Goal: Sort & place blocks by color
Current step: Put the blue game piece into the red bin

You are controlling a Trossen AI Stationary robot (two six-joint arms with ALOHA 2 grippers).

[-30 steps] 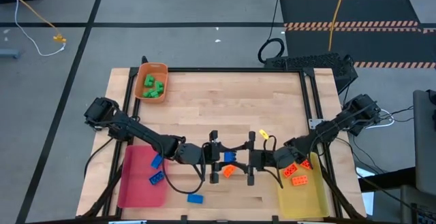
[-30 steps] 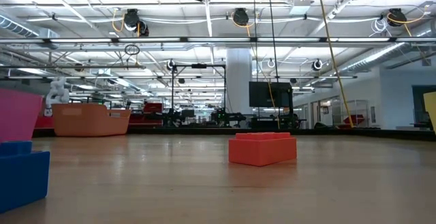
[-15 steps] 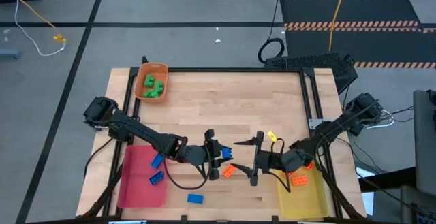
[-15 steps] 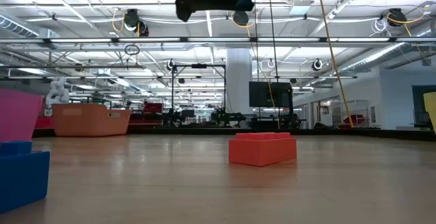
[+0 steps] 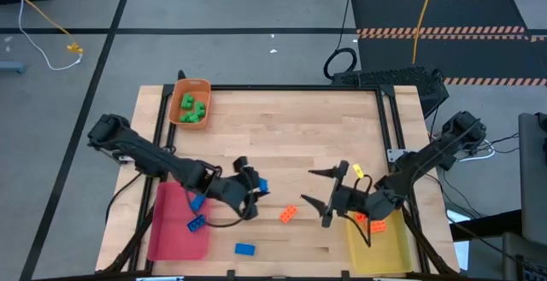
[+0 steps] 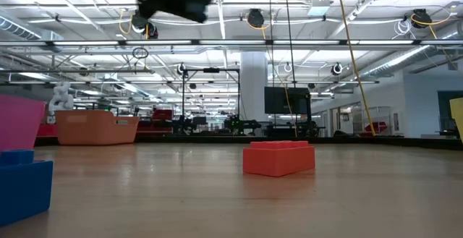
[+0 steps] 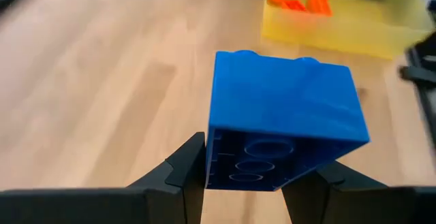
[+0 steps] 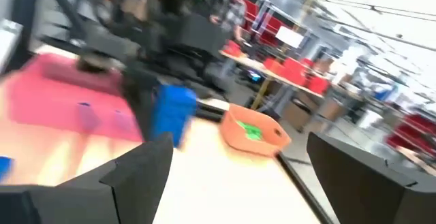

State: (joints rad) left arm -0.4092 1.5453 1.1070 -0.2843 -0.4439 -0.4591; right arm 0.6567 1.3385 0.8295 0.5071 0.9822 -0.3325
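Carrying: left gripper (image 7: 245, 183), fingers clenched on small blue studded plastic brick (image 7: 283, 132), has swung toward the flat pink tray (image 5: 175, 230).
Retreating: right gripper (image 5: 329, 197), fingers released, has backed toward the yellow tray (image 5: 380, 247).
Remaining: orange brick (image 5: 288, 215) on the wooden bench (image 5: 291, 127).

A pale wooden surface (image 5: 282, 136) sits on a grey floor (image 5: 214, 59) marked with black lines. An orange tray (image 5: 190, 102) sits at its far left corner, a pink tray (image 5: 175, 225) at the near left, a yellow tray (image 5: 385, 242) at the near right.

Two dark jointed arms with black cables, each pincer black.
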